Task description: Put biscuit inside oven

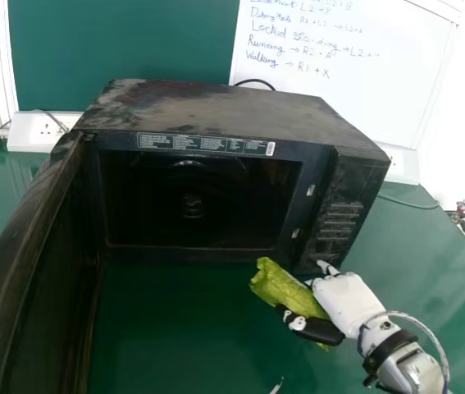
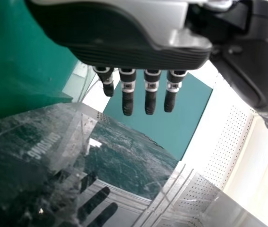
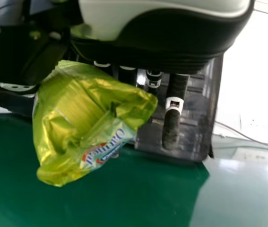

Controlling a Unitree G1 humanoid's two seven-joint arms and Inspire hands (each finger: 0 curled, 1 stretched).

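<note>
Biscuit packet (image 1: 277, 283) of crinkled yellow-green foil, clamped between the black thumb and fingers of the white-backed right hand (image 1: 347, 302), with one finger straight alongside. Fingers of the black-and-silver left hand (image 2: 134, 28) straight and slightly apart in the left wrist view, with a dark, glossy, scuffed panel (image 2: 124, 156) and a reflection of fingers in it.

Packet tilted, outside the black, box-shaped microwave oven (image 1: 232, 115), near the lower front corner below the control panel; upper end toward 11 o'clock, lower end toward 5.

Clock directions from the packet, in the head view: right hand between 3 and 4 o'clock. Dark control panel (image 1: 340, 215) with raised ridges, between 1 and 2. Open, dark oven chamber (image 1: 150, 205), between 10 and 11. Long black door (image 1: 39, 287), swung wide open, at 9. Smooth green tabletop (image 1: 183, 336) under the oven. Farther back, white board (image 1: 380, 90) with blue handwriting at 1, plain green wall panel (image 1: 134, 41) at 11, white socket box (image 1: 43, 133) at 10.
</note>
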